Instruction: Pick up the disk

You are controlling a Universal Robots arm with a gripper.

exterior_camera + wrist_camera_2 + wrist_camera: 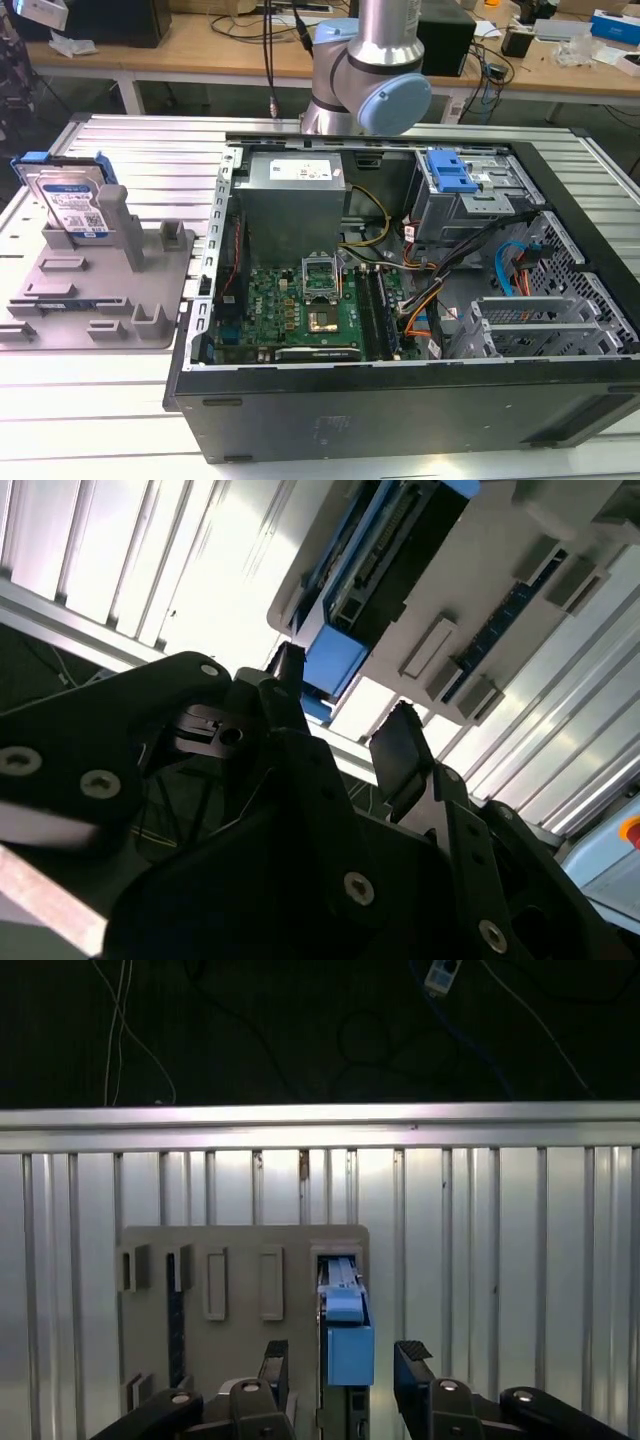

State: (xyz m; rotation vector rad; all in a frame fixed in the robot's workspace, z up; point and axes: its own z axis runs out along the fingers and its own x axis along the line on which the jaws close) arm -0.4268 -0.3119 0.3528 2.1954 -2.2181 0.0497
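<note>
Slatted metal bench (pixel 90 410); one open computer case (pixel 400 400); one grey fixture (pixel 150 290) at the exterior view's left. One disk (pixel 70 200) stands on edge in a corner slot of the fixture. Jaws spread wide and empty, either side of the disk's upper edge in the first wrist view, apart from it. Risk: closing off-centre could clip that edge, tipping the disk or dragging the fixture.

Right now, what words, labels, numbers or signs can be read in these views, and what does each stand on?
No text can be quoted; nothing is legible.
White-and-blue label on the disk: print present, too small to read.
White sticker on the power supply: print present, too blurred to read.
White sticker on the metal drive cage: too small to read.
Grey fixture: no print visible.
</note>
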